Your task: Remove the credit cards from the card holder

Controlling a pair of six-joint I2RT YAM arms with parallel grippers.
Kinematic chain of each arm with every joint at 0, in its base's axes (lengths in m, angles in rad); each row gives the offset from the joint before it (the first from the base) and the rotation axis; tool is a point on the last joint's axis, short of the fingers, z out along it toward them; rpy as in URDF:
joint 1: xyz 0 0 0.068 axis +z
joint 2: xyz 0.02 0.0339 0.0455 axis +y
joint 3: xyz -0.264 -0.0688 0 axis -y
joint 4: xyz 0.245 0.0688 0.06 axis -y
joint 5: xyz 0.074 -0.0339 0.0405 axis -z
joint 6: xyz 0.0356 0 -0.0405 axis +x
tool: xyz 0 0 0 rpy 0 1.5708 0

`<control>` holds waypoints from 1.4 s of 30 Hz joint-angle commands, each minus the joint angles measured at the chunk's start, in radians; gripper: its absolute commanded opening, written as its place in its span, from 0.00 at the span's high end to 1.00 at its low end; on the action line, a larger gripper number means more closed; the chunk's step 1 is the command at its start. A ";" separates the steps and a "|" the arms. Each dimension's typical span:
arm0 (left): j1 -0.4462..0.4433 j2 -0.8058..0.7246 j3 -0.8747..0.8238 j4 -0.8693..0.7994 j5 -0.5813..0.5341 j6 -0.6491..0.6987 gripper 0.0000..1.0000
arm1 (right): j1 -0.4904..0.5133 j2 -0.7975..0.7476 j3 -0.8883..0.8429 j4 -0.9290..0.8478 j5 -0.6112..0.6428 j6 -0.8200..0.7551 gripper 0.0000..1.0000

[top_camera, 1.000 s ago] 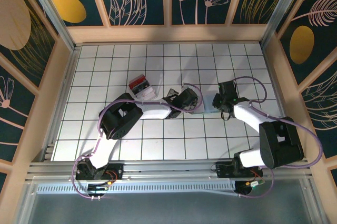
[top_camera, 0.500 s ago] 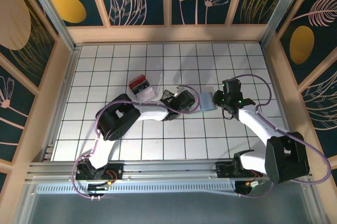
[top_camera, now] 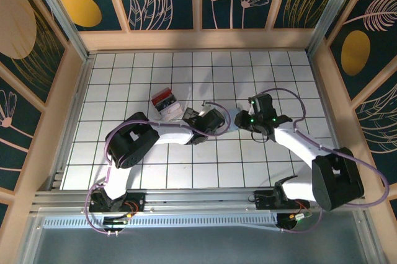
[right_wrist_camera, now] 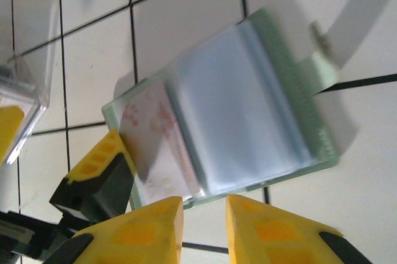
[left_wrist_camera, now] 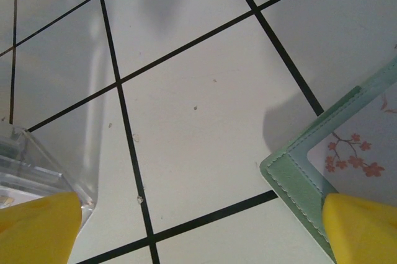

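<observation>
White grid table [top_camera: 137, 171]

On it lies the card holder [right_wrist_camera: 248, 109], credit card [right_wrist_camera: 158, 143] inside, bare tiles [right_wrist_camera: 186, 10] beyond. The left gripper [left_wrist_camera: 198, 233] gapes wide, one finger at its corner; the right gripper [right_wrist_camera: 205, 227], slightly parted and empty, at its near edge.

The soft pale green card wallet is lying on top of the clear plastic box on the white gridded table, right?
Not on top. The soft pale green card wallet lies on the white gridded table beside the clear plastic box, bare tile between them; the left wrist view shows it.
</observation>
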 commanded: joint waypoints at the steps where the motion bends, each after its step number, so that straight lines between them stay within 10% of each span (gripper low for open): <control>1: 0.004 -0.058 0.001 -0.057 -0.003 -0.024 0.01 | 0.008 0.054 0.041 0.039 -0.060 -0.003 0.79; 42: 0.004 0.059 0.024 -0.107 0.036 -0.073 0.01 | -0.027 0.325 0.068 0.169 -0.219 -0.040 0.74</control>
